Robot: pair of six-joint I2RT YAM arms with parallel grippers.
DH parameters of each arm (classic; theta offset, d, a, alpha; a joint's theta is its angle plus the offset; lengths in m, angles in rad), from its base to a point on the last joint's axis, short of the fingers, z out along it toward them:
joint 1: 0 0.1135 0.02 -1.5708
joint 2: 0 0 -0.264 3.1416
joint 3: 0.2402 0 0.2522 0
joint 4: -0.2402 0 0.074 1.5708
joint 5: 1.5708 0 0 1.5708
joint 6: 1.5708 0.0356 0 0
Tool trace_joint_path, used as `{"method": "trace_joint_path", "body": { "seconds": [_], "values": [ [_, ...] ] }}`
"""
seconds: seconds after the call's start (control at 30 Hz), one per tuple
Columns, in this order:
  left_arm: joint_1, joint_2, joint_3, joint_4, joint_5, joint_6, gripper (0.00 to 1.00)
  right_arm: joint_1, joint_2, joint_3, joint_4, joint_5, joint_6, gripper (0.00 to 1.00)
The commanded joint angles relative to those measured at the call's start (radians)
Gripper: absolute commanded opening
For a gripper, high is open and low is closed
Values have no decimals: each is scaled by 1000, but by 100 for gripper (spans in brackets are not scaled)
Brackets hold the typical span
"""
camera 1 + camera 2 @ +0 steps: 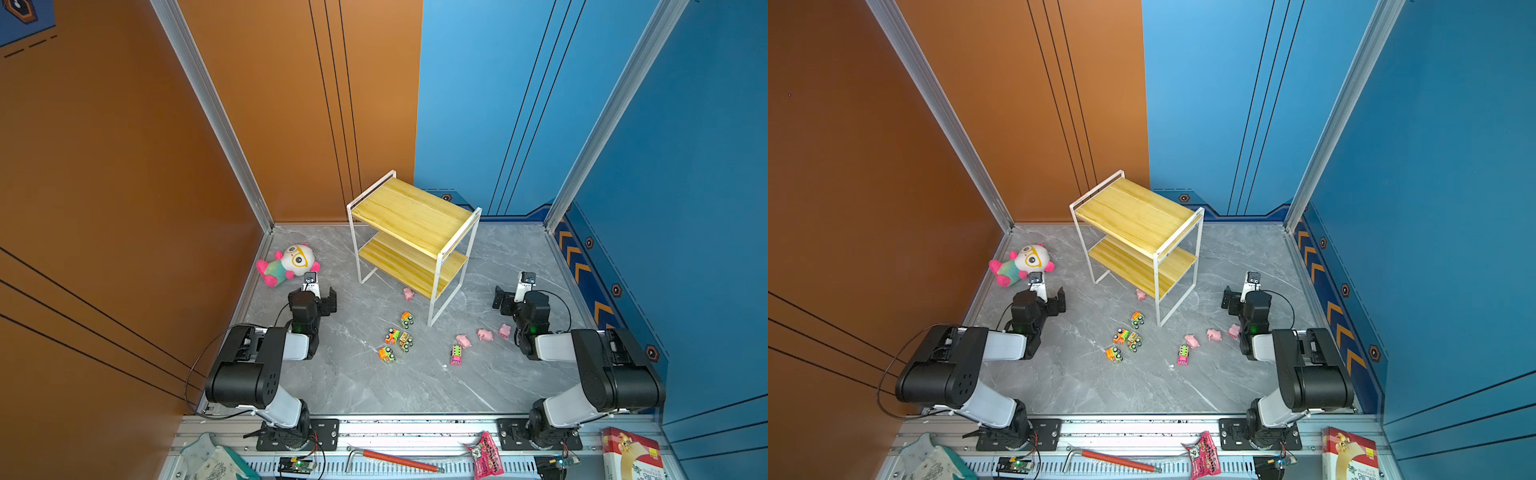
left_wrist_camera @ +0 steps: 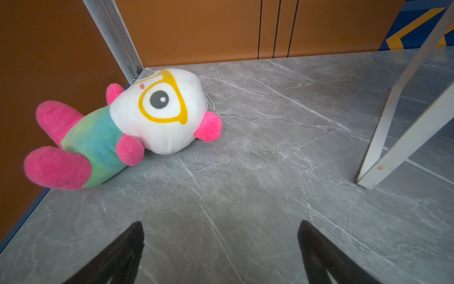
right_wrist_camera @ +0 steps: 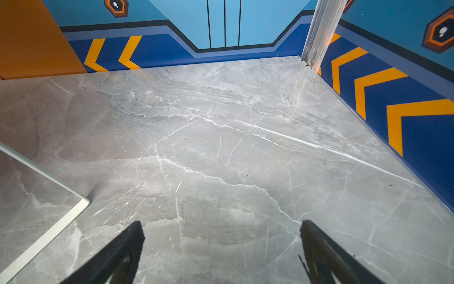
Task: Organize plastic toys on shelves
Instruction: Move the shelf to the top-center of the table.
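Note:
The shelves (image 1: 411, 212) (image 1: 1133, 212), two yellowish boards in a white frame, stand at the back middle with both boards bare. The plastic toys lie on the grey floor in front of them. One pink pig (image 1: 408, 294) is by the rack's foot and three pigs (image 1: 484, 334) sit toward the right arm. Several orange-green trucks (image 1: 399, 338) cluster in the middle, with a pink truck (image 1: 456, 355) to their right. My left gripper (image 1: 314, 296) (image 2: 221, 223) is open over bare floor near the plush doll. My right gripper (image 1: 521, 296) (image 3: 221, 222) is open over bare floor right of the rack.
A white-headed plush doll (image 1: 289, 262) (image 2: 157, 110) lies in the back left corner. A rack leg (image 2: 383, 157) shows in the left wrist view, a foot bar (image 3: 49, 233) in the right. Orange and blue walls enclose the floor. A red-handled tool (image 1: 395, 459) lies on the front rail.

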Motion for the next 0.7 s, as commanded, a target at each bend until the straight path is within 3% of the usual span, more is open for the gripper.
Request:
{"method": "trace_joint_path", "body": {
  "seconds": [0.0, 0.33, 0.53, 0.67],
  "values": [
    [11, 8, 15, 12, 21, -19, 98, -6, 14, 19, 29, -8, -13, 100],
    [-7, 7, 18, 6, -12, -11, 98, -6, 15, 21, 24, -6, -12, 100],
    [-2, -10, 11, 7, -37, -31, 98, -9, -16, -1, 41, 66, 19, 100],
    [6, -105, 65, -176, -85, -57, 98, 6, -135, -5, -50, 176, 35, 100]
  ]
}}
